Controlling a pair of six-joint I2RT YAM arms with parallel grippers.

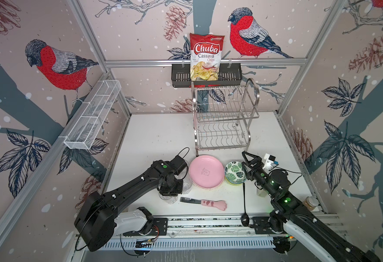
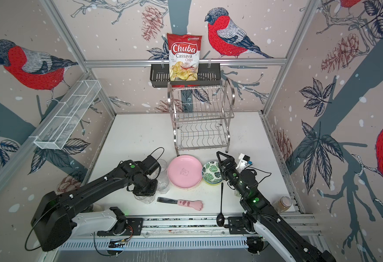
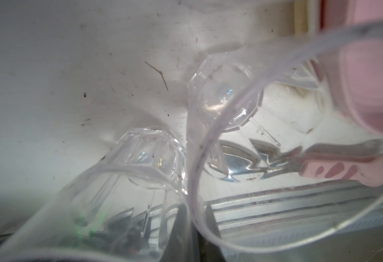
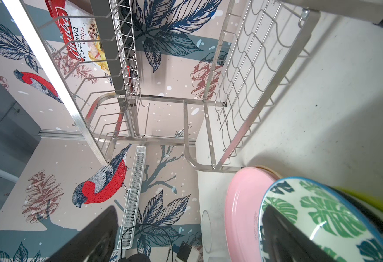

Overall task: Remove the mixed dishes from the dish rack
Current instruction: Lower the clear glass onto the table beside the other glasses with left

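Note:
The dish rack (image 1: pixel 224 118) (image 4: pixel 242 74) stands empty at the back of the white table in both top views. In front of it lie a stack of plates with a pink plate (image 1: pixel 206 171) (image 4: pixel 242 204) on top, and a green-leaf bowl (image 1: pixel 234 171) (image 4: pixel 326 211) nested on a lime bowl (image 4: pixel 367 199). My left gripper (image 1: pixel 170 195) (image 3: pixel 192 226) points down, left of the plates, shut on the rim of a clear glass (image 3: pixel 265 118). A second clear glass (image 3: pixel 145 158) (image 1: pixel 187 181) stands close beside it. My right gripper (image 1: pixel 246 158) (image 4: pixel 186 233) is open beside the bowls and holds nothing.
A black spoon (image 1: pixel 244 204) and a pink paw-handled knife (image 1: pixel 205 202) lie near the front edge. A small jar (image 1: pixel 310 203) stands at the front right. A chips bag (image 1: pixel 206 56) sits in the black basket on the back wall. A white mesh tray (image 1: pixel 95 113) hangs on the left wall.

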